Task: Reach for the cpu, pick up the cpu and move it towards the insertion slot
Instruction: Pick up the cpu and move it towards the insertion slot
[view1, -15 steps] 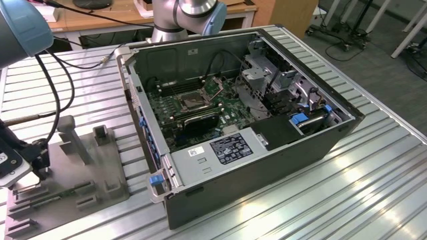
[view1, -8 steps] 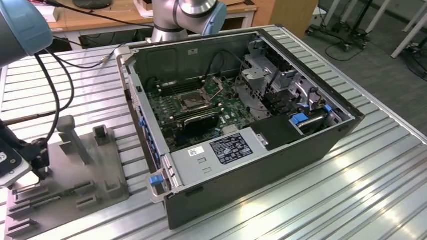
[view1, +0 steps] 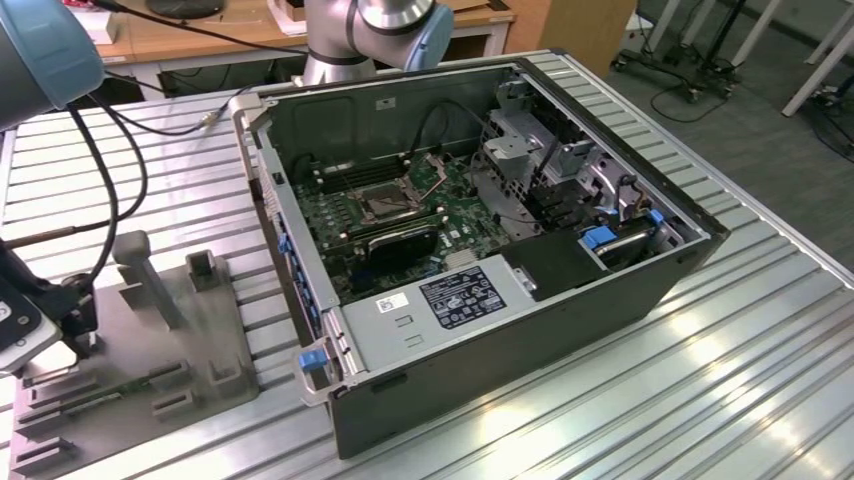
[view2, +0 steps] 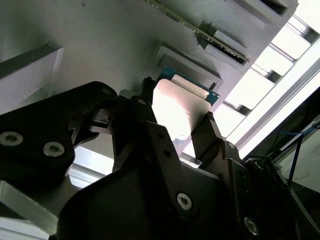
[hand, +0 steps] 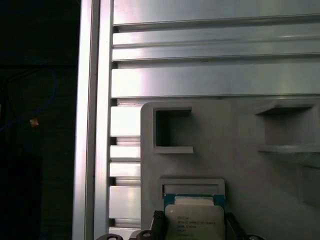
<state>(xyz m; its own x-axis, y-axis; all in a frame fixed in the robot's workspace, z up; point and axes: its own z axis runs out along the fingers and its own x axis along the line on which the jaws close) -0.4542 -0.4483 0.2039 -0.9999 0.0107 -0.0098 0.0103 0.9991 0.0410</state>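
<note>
At the exterior view's left, the arm (view1: 40, 50) bends down over a grey tray (view1: 160, 345) with raised blocks. The tray lies on a ribbed metal table (view1: 641, 400). Black cables (view1: 114, 170) hang from the arm towards the tray.

In the second wrist view, the gripper (view2: 178, 106) has its two black fingers (view2: 152, 130) on either side of the cpu (view2: 185, 95). They press against its opposite edges, so the gripper is closed on the cpu. The cpu's pale silvery top faces up, and a thin teal edge shows beside a raised block of the tray. In the first wrist view, the cpu sits between the fingertips at its shallow square seat in the tray. Whether it has left the seat, I cannot tell.

Further to the exterior view's right, just beside the tray, an open computer case (view1: 561, 290) lies on the table. Inside it is a green board (view1: 334, 222). On the board is the insertion slot (view1: 380, 205), a square with a shiny metal frame and a dark centre, set between long black memory slots (view1: 354, 180). The cpu is well apart from the insertion slot. A blue latch (view1: 314, 362) marks the near corner of the computer case.
</note>
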